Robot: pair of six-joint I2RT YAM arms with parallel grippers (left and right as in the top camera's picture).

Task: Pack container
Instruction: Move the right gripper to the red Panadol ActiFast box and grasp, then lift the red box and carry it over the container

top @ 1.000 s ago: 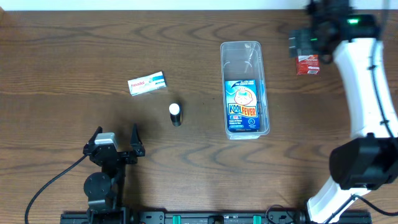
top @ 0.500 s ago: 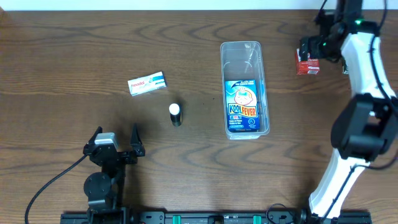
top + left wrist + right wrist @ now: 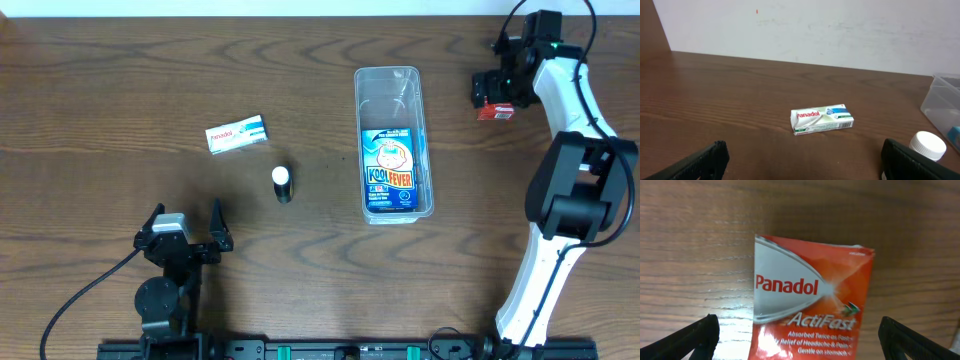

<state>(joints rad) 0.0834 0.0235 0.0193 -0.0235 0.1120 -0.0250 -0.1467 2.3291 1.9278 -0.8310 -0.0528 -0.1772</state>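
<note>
Overhead, I see the container [image 3: 388, 84] lying lengthwise on the worktop [image 3: 110, 80], right of centre, with a blue box [image 3: 388, 172] lying flat in its near half. Its far half is bare.

My right arm rises from its base at the near right edge, bends at the elbow and stretches its white forearm to the far right corner. There the wrist tips down, so the right end effector [image 3: 496, 88] hangs over a red packet [image 3: 497, 110] that lies well apart from the container. On the right wrist camera the jaws stand wide. One dark finger [image 3: 692, 339] shows at each lower corner of that view, and the packet lies flat on the wood between them. Neither finger touches it.

My left arm sits folded at the near left edge, pointing away from me and low over the wood. The left end effector [image 3: 187, 212] is spread wide and holds nothing. Its camera looks level across the worktop at a small white and green box [image 3: 821, 120], which lies apart ahead of the fingers. A little bottle with a white cap [image 3: 927, 145] stands to the right, between that box and the container.
</note>
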